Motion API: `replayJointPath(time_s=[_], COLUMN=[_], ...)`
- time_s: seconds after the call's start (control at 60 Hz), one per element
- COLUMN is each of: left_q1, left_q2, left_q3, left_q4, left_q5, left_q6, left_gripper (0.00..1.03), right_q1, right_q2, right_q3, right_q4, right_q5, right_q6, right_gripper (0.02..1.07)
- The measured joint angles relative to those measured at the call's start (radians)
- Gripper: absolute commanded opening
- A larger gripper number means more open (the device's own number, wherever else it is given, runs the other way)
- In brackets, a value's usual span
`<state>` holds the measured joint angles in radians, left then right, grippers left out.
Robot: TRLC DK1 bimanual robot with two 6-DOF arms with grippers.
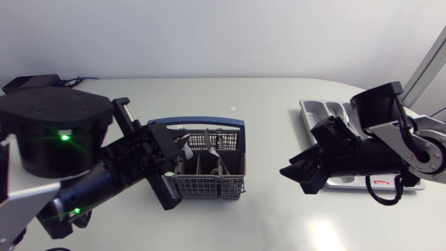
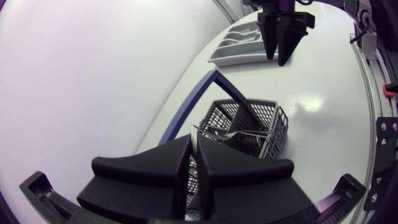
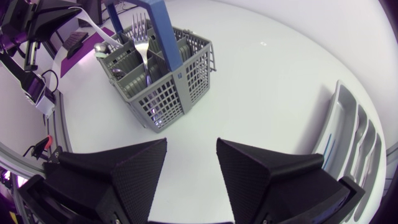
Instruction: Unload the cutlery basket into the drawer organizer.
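The left arm [image 1: 83, 188] comes in from the lower left of the head view, its broad black joint [image 1: 56, 132] showing a green light, and stretches toward the middle. The left gripper [image 1: 174, 150] points rightward and down. In the left wrist view its two wedge fingers [image 2: 155, 177] stand almost together, with only a thin slit between them and a piece of cutlery held by its end. The right arm [image 1: 380, 157] comes in from the right edge, bent at a silver-grey link [image 1: 418, 143], with its black forearm reaching toward the middle. The right gripper [image 1: 298, 174] points left, facing the left gripper and well apart from it. Its fingers [image 3: 118, 168] are spread wide, with a bare gap between them
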<state>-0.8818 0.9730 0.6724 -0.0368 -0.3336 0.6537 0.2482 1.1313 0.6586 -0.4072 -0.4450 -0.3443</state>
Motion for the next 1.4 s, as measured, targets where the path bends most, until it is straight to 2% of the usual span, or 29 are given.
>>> replayJointPath(time_s=[0.217,0.6,0.75,1.1,1.167,1.317,1.4], left_q1=[-0.012,-0.011,-0.002,0.124,0.149,0.190,0.201], left_q2=[-0.050,0.094,0.182,0.367,0.393,0.449,0.465], left_q3=[0.049,0.231,0.294,0.494,0.526,0.581,0.595], left_q4=[-0.062,-0.153,-0.184,-0.290,-0.310,-0.342,-0.354], left_q5=[0.008,0.176,0.241,0.489,0.536,0.615,0.630], left_q6=[-0.070,-0.286,-0.349,-0.510,-0.541,-0.587,-0.603], left_gripper=[0.04,0.04,0.04,0.04,0.04,0.04,0.04], right_q1=[0.049,0.135,0.219,0.348,0.367,0.417,0.423], right_q2=[-0.141,-0.236,-0.238,-0.149,-0.123,-0.052,-0.017], right_q3=[-0.002,0.003,0.024,0.124,0.135,0.169,0.186], right_q4=[-0.001,-0.008,-0.003,0.079,0.100,0.141,0.151], right_q5=[0.027,0.058,0.117,0.163,0.204,0.265,0.277], right_q6=[0.026,0.078,0.103,0.136,0.136,0.136,0.136], right_gripper=[0.62,0.62,0.62,0.62,0.62,0.61,0.61])
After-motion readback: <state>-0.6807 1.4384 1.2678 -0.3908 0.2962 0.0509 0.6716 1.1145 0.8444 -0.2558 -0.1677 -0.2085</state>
